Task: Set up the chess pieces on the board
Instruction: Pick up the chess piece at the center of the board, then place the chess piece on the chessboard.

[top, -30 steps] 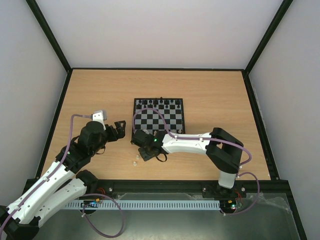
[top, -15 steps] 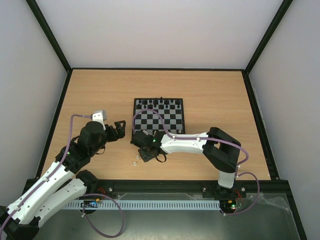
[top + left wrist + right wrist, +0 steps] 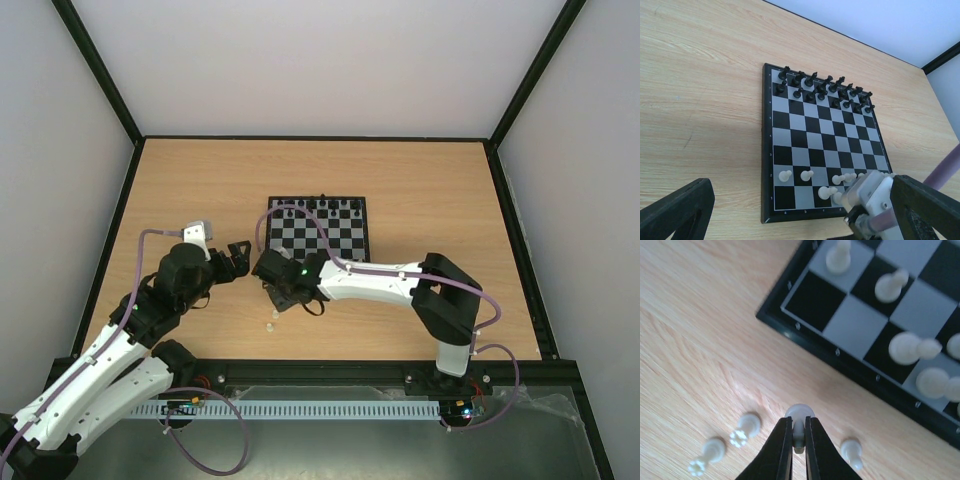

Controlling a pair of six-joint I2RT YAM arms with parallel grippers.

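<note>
My right gripper [image 3: 799, 432] is shut on a small white chess piece [image 3: 800, 414], held over the bare wood just off the near-left corner of the board [image 3: 790, 332]. Three more white chess pieces [image 3: 746, 428] lie on the wood around it. On the board's near rows stand several white pieces [image 3: 785, 175]; black chessmen [image 3: 820, 85] fill the two far rows. From above, the right gripper [image 3: 275, 296] hangs at the board's [image 3: 366, 232] near-left corner. My left gripper [image 3: 240, 258] is open and empty, left of the board.
Loose white pieces [image 3: 270, 325] lie on the wood near the table's front edge, below the right gripper. In the left wrist view the right arm's wrist [image 3: 872, 197] covers the board's near-right squares. A black frame rims the table.
The right jaws have closed on the white piece. The right arm has carried it left and away, toward the board's near-left corner. The left arm has not moved.
</note>
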